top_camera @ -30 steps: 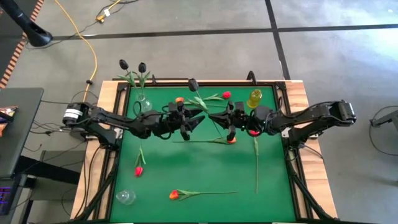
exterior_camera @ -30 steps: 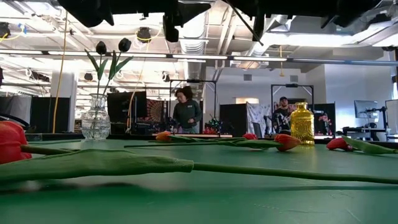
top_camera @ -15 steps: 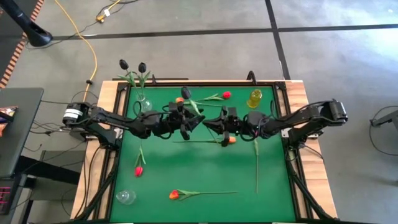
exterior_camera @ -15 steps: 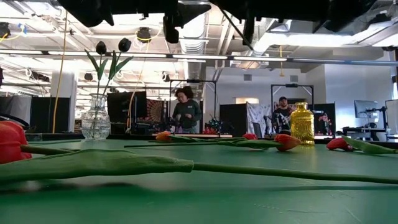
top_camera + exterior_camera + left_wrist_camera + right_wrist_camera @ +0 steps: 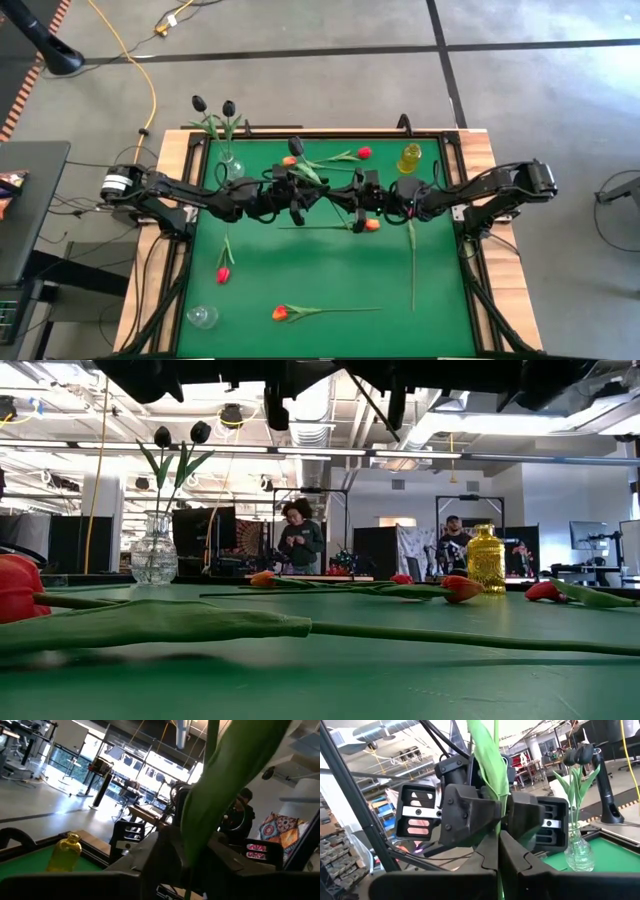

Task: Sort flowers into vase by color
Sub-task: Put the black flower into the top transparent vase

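left pincer narrowing on the green stem of the black-headed artificial tulip that the right pincer holds clamped mid-air above the green worktop, handover risk: right letting go early drops the flower.

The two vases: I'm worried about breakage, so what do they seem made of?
The clear vase looks like glass, see-through with a glossy, ribbed body. The yellow vase looks like tinted glass or plastic: shiny and translucent, can't tell which.
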Robot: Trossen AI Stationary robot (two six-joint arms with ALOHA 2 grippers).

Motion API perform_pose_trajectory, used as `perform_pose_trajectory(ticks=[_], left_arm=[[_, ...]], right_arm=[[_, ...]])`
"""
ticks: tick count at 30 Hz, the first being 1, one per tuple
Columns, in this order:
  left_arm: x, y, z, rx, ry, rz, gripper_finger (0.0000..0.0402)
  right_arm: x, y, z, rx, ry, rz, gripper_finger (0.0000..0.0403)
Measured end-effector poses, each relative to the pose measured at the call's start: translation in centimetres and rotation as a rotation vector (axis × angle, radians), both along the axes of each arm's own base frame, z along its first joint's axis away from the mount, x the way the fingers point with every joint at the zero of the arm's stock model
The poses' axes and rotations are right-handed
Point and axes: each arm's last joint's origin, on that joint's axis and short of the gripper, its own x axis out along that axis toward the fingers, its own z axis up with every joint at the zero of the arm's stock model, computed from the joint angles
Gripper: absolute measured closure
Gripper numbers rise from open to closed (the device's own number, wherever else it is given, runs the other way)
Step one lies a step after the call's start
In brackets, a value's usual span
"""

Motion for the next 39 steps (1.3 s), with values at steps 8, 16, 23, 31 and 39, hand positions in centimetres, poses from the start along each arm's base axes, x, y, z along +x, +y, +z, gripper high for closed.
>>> perform_pose_trajectory(ticks=[8,16,23,31,39], left_arm=[[0.0,0.0,0.0,0.008,0.003,-0.012,0.0374],[0.0,-0.1,0.0,0.015,0.008,-0.03,0.0399],[0.0,-0.1,-0.1,0.045,0.019,-0.021,0.0399],[-0.8,0.0,0.8,0.217,0.077,0.011,0.0399],[-5.6,1.3,4.2,0.321,0.245,0.133,0.04]], right_arm=[[0.0,0.1,-0.1,-0.001,0.013,0.008,0.0364],[0.0,0.1,-0.1,-0.003,0.014,0.014,0.0324],[0.0,0.1,-0.1,-0.003,0.01,0.016,0.0272],[-0.4,0.1,0.7,-0.004,-0.019,0.025,0.0185],[-1.9,0.1,2.5,-0.008,-0.041,0.041,0.0159]])
